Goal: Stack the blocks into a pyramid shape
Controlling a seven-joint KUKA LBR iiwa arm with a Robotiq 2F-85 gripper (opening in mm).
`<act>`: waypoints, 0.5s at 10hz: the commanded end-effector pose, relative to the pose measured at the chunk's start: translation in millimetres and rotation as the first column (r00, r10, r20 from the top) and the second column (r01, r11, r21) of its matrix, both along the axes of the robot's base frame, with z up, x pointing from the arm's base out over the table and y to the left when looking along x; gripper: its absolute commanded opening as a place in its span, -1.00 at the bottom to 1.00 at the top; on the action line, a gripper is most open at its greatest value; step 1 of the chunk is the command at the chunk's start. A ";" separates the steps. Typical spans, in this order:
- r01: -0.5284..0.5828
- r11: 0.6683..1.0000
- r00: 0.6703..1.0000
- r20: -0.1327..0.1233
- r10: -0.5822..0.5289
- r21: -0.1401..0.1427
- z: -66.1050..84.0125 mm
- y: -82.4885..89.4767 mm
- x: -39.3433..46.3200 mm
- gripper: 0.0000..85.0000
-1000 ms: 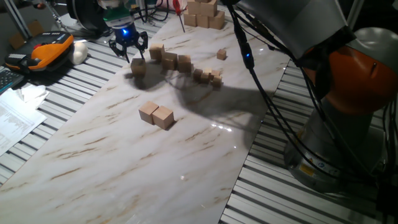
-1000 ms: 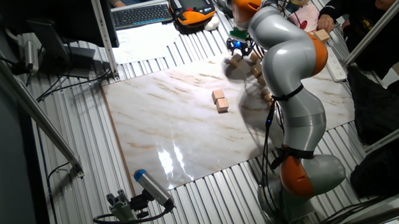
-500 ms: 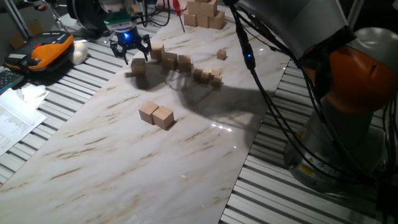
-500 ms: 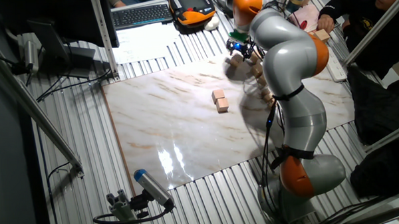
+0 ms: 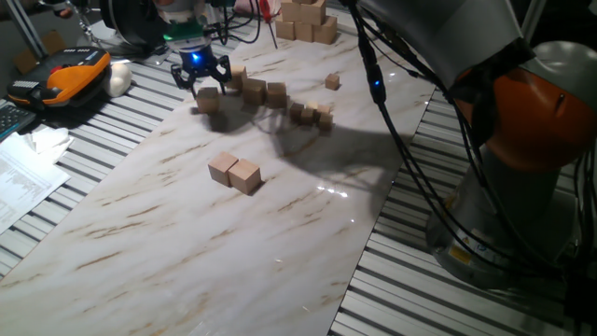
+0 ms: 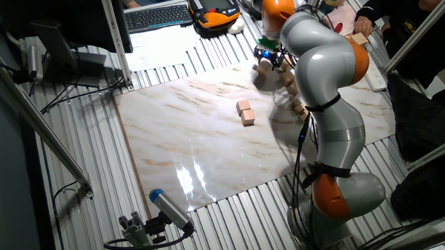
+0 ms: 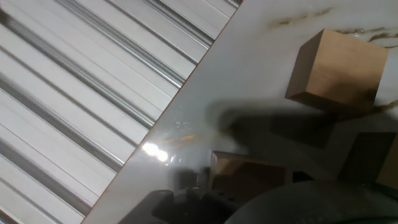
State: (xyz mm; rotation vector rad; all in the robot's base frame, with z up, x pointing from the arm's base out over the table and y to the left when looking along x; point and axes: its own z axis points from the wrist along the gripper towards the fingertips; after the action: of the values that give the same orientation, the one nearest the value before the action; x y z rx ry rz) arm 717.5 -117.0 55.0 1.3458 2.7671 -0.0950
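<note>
**A:** Where does the gripper (image 5: pixel 199 77) sit right now?

**B:** At the far left of the marble table (image 5: pixel 187 224), close to its edge. In one fixed view it carries a blue light and hangs just above a single block (image 5: pixel 207 99), with its dark fingers spread on either side of that cube's top.

**A:** So is it clamped on that block?

**B:** Not yet. The fingers look splayed. The hand view shows a shaded block (image 7: pixel 249 177) low in the picture beside dark gripper parts, and a lit one (image 7: pixel 336 71) farther off on the marble.

**A:** And the other blocks?

**B:** Two of them (image 5: pixel 235 173) lie side by side, touching, near the middle of the table, well apart from the arm's end. Three more (image 5: pixel 254 89) form a loose row just right of the gripper.

**A:** Anything else on the table?

**B:** A cluster of much smaller cubes (image 5: pixel 312 115) right of that row, one lone small cube (image 5: pixel 332 82) beyond it, and a pile of bigger pale blocks (image 5: pixel 304 21) at the far edge. Left of the table an orange device (image 5: pixel 65 77) rests on the ribbed bench.
</note>
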 end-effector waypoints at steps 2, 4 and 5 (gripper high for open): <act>-0.033 0.999 0.999 -0.007 0.034 0.011 -0.3 -1.6 -0.7 -0.60; -0.041 0.998 0.999 -0.001 0.041 0.046 0.1 -1.8 -1.2 -1.00; -0.042 0.998 0.999 -0.007 0.042 0.041 2.9 0.5 -0.9 -1.00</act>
State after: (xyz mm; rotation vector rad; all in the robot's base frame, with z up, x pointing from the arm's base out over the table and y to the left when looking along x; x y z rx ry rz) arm 716.5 -115.3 58.9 1.2953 2.8187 -0.0414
